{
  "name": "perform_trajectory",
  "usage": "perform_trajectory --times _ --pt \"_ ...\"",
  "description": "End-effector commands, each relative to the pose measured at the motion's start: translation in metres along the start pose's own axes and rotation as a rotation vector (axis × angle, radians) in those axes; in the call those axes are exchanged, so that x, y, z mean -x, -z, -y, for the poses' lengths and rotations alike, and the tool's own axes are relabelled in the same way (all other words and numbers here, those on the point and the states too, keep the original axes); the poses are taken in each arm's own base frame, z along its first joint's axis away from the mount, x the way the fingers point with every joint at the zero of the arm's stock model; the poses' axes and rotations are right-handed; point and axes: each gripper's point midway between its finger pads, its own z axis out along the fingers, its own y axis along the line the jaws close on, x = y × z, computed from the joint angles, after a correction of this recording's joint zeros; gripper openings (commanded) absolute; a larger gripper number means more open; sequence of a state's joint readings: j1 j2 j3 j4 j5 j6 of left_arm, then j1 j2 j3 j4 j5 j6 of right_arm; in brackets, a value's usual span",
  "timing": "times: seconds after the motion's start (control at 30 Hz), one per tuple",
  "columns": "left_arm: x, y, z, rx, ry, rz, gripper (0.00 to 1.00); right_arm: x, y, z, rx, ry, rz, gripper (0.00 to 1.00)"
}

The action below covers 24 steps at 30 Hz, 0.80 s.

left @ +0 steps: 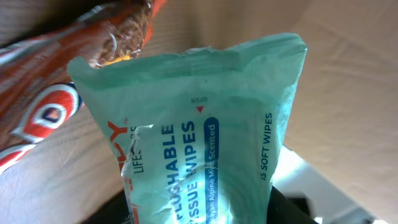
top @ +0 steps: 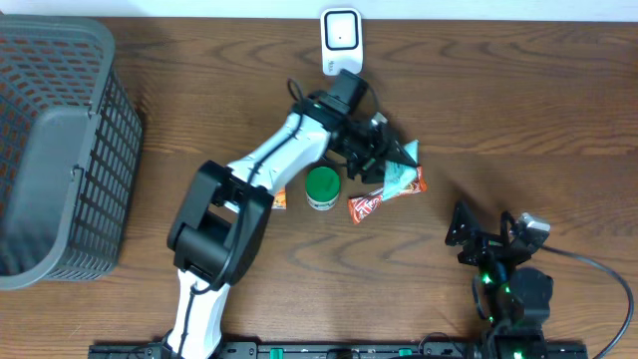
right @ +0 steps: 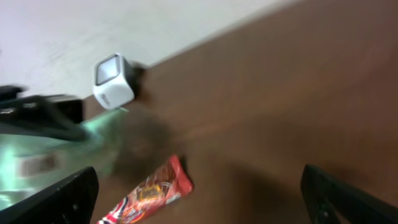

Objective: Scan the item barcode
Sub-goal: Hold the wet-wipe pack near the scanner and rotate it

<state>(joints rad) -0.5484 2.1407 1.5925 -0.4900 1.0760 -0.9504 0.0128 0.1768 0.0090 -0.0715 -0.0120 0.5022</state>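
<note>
A teal pack of flushable wipes (left: pixel 205 130) fills the left wrist view, and my left gripper (left: pixel 199 214) is holding its lower end, a black finger on either side. From overhead the pack (top: pixel 405 172) hangs just over the table's middle, below and to the right of the white barcode scanner (top: pixel 340 38) at the back edge, with the left gripper (top: pixel 384 150) on it. No barcode shows on the pack's visible face. My right gripper (top: pixel 488 234) stands open and empty at the front right. Its wrist view shows the scanner (right: pixel 114 81) and the blurred teal pack (right: pixel 37 168).
A red snack wrapper (top: pixel 374 199) lies under the pack, next to a green-lidded jar (top: pixel 322 187). A small orange item (top: pixel 280 200) peeks out beside the left arm. A grey mesh basket (top: pixel 60 150) takes up the far left.
</note>
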Motion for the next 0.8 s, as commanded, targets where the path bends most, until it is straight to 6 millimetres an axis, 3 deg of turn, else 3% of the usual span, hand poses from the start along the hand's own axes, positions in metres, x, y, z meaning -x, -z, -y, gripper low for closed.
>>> perform_trajectory --times 0.0,0.1,0.17,0.37,0.43,0.57,0.77 --pt "-0.001 0.012 0.007 -0.072 0.073 -0.072 0.47 -0.022 -0.006 0.015 -0.065 -0.332 -0.097 0.99" --pt "0.002 0.018 0.007 -0.086 0.086 -0.074 0.46 -0.039 -0.009 0.007 -0.016 -0.404 -0.203 0.99" --pt "0.001 0.018 0.008 -0.090 0.087 -0.078 0.47 -0.039 -0.010 -0.004 0.050 -0.410 -0.228 0.99" --pt "-0.004 0.019 0.011 -0.107 0.128 -0.114 0.46 -0.010 -0.001 -0.064 0.384 -0.358 -0.212 0.99" --pt "-0.004 0.019 0.011 -0.107 0.130 -0.114 0.46 -0.005 0.002 -0.074 0.435 -0.376 -0.211 0.99" --pt "-0.010 0.020 0.015 -0.125 0.162 -0.152 0.46 -0.013 0.011 -0.087 0.515 -0.385 -0.284 0.99" --pt "-0.023 0.024 0.024 -0.165 0.197 -0.235 0.46 -0.021 0.022 -0.100 0.615 -0.251 -0.315 0.99"
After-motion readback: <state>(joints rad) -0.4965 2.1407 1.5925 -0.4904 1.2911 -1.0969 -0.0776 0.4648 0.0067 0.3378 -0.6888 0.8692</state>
